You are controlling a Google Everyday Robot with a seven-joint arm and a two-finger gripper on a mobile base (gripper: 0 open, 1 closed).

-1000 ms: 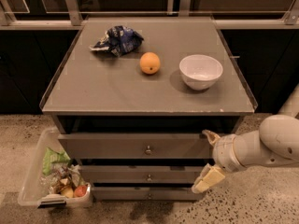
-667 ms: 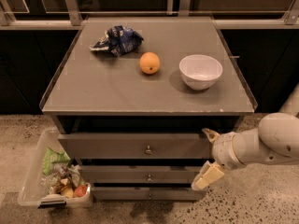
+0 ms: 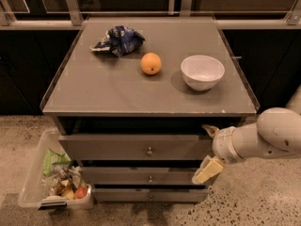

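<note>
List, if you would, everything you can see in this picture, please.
cabinet: one, grey, centre of view.
chip bag: one, blue, crumpled, back left of the cabinet top.
orange: one, orange, middle of the top, between bag and bowl.
bowl: one, white, right side of the top.
top drawer: one, grey, small knob, just under the top.
lower drawers: two, grey, beneath it.
bin: one, clear, on the floor left of the cabinet, holding scraps.
floor: one, speckled grey-brown.
arm: one, white, entering from the right.
gripper: one, cream fingers, open, at the top drawer's right end.
</note>
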